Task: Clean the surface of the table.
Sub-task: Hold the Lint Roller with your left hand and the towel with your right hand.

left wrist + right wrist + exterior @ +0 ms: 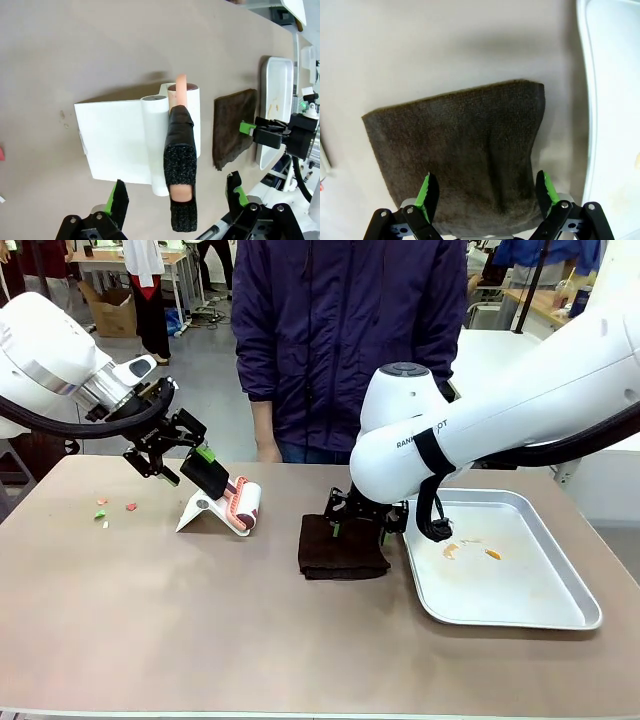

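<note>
Taupe tabletop: spans the front view, with coloured scraps lying at its left.
Left gripper: jaws spread wide either side of the lint roller handle, not gripping; probably poised to lift it for those scraps.
Right gripper: jaws wide apart over the brown cloth beside the metal tray, holding nothing.

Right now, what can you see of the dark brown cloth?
The dark brown cloth looks like soft, ribbed towelling, seemingly folded into a rough rectangle. It lies flat on the table, close beside the metal tray but apart from it. The right gripper is open, its fingers straddling one edge.
</note>
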You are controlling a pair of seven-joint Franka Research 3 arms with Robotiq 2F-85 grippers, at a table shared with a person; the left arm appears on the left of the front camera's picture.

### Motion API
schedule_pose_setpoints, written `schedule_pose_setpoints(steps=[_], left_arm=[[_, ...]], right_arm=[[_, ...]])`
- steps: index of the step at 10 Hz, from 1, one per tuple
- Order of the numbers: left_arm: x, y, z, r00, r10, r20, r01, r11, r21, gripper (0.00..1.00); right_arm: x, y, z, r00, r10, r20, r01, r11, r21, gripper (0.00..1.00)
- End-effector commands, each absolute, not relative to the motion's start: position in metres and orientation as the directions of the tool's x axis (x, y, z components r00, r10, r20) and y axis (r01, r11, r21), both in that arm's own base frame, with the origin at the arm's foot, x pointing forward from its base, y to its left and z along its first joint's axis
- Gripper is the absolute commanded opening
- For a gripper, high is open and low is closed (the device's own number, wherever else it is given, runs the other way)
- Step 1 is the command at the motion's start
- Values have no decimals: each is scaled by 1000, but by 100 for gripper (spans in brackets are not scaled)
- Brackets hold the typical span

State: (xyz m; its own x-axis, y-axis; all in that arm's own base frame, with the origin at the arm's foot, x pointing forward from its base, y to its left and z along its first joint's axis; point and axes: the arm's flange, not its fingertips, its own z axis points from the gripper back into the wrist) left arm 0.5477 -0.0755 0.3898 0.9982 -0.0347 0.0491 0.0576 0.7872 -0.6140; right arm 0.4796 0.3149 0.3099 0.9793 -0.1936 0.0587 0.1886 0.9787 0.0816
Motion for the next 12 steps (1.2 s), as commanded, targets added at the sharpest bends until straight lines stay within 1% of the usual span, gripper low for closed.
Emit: schedule_pose_setpoints(steps=[1, 2, 3, 4, 5, 6, 8, 9, 10, 11, 12], left_arm=[[552, -71, 386, 997, -39, 63, 70, 773, -631, 100], [552, -71, 385, 997, -36, 67, 71, 772, -632, 100], [552, -71, 384, 997, -25, 76, 68, 767, -638, 90], [550, -73, 384, 995, -31, 91, 82, 769, -634, 42], [550, -73, 385, 994, -26, 105, 89, 758, -646, 30], [550, -73, 386, 993, -21, 119, 94, 747, -658, 0], [550, -75, 384, 992, -21, 127, 101, 738, -667, 0], [550, -76, 383, 992, -25, 124, 102, 738, -667, 3], [550, -77, 383, 992, -24, 126, 102, 739, -666, 0], [550, -76, 384, 992, -16, 127, 97, 739, -666, 0], [549, -75, 385, 991, -14, 132, 100, 736, -669, 0]], right_arm=[[482, 323, 312, 973, -216, 79, 214, 976, 39, 100], [481, 322, 311, 973, -216, 83, 214, 976, 32, 100], [481, 321, 309, 976, -205, 78, 203, 979, 34, 100], [480, 321, 309, 980, -182, 80, 181, 983, 29, 43], [480, 322, 308, 981, -179, 78, 177, 984, 34, 41], [480, 321, 308, 981, -179, 77, 177, 984, 34, 0], [479, 321, 305, 983, -175, 63, 173, 984, 39, 0], [479, 320, 305, 983, -174, 62, 171, 984, 44, 15], [479, 321, 305, 983, -172, 62, 169, 984, 48, 5], [479, 321, 304, 984, -170, 57, 167, 985, 53, 0], [479, 321, 304, 984, -169, 51, 166, 984, 57, 0]])
